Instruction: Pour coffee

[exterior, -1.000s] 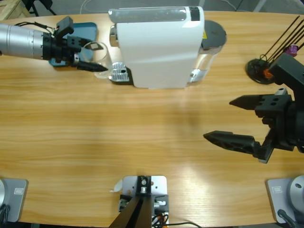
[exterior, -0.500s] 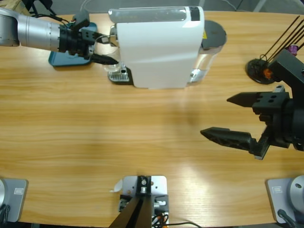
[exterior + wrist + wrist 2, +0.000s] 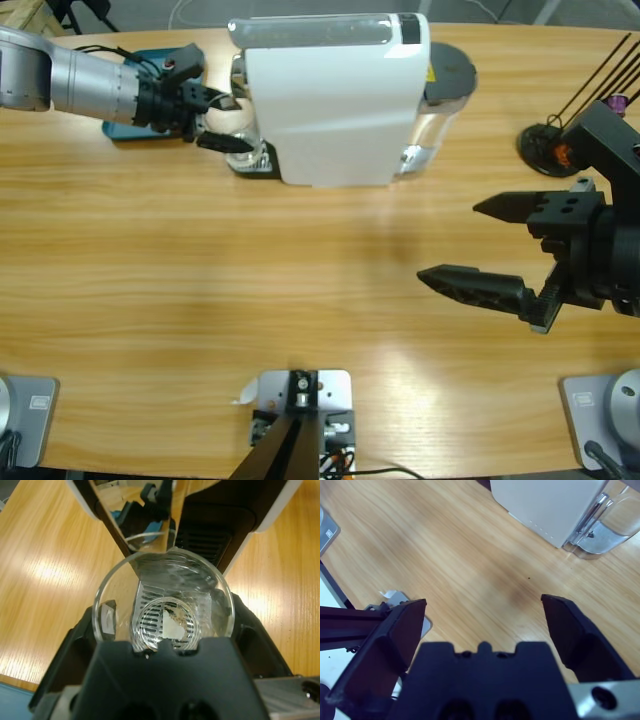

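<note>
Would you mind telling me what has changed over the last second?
The left gripper has carried the clear glass from beside the blue tray to the white coffee machine, over its metal drip grate. The right gripper drifted slightly towards the middle, jaws open and empty. The machine stayed put.

glass [image 3: 163,605] on drip grille [image 3: 161,621] under coffee machine [image 3: 335,97], left claw [image 3: 222,122] around it.

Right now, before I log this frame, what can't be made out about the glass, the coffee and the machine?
- Coffee: none clearly visible in the glass; left wrist view shows only reflections and the drip grille through it.
- Glass in high view: mostly hidden by the left tool and the coffee machine.
- Machine spout: cut off at the top edge of the left wrist view.
</note>
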You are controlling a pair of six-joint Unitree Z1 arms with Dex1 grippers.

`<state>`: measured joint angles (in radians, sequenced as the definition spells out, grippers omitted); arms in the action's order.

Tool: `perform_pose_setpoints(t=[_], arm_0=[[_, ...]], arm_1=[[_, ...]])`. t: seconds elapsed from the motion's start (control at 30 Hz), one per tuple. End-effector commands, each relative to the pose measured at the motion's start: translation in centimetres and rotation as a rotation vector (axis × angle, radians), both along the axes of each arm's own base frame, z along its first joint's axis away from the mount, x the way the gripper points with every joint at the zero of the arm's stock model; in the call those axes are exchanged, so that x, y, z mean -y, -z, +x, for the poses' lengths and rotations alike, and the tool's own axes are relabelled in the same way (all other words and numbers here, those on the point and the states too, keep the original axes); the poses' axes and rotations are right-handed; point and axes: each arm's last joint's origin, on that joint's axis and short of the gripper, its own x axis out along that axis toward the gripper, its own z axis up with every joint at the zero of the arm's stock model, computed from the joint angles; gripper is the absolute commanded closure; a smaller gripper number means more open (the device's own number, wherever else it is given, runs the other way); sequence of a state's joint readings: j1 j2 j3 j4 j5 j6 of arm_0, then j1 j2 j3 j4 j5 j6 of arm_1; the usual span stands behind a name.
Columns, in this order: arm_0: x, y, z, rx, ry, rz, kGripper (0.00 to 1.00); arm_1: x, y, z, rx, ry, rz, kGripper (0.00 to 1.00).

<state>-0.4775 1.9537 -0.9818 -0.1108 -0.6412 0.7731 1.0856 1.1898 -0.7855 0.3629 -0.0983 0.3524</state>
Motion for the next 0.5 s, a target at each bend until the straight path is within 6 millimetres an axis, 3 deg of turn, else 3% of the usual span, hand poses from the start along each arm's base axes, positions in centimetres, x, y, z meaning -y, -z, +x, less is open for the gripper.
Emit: perform_pose_setpoints(t=[0.03,0.27,0.3,0.33,0.37,0.5], arm_0=[[0.69,1.64,-0.34,-0.053,-0.005,0.049,1.0],[0.63,1.77,-0.26,-0.063,-0.019,0.074,1.0],[0.61,1.82,-0.24,-0.063,-0.023,0.08,0.733],[0.59,1.83,-0.23,-0.063,-0.027,0.083,0.222],[0.53,1.81,-0.37,-0.065,-0.025,0.081,0.035],[0.45,1.63,-0.26,-0.073,-0.03,0.067,0.0]], arm_1=[[0.11,1.19,-0.15,-0.01,0.005,-0.033,0.0],[0.03,1.03,-0.11,-0.008,0.004,-0.027,0.0],[0.0,0.95,-0.1,-0.007,0.004,-0.025,0.0],[-0.04,0.93,-0.08,-0.007,0.004,-0.024,0.0],[-0.09,0.9,-0.05,-0.007,0.004,-0.024,0.0],[-0.26,1.01,0.04,-0.011,0.004,-0.03,0.0]])
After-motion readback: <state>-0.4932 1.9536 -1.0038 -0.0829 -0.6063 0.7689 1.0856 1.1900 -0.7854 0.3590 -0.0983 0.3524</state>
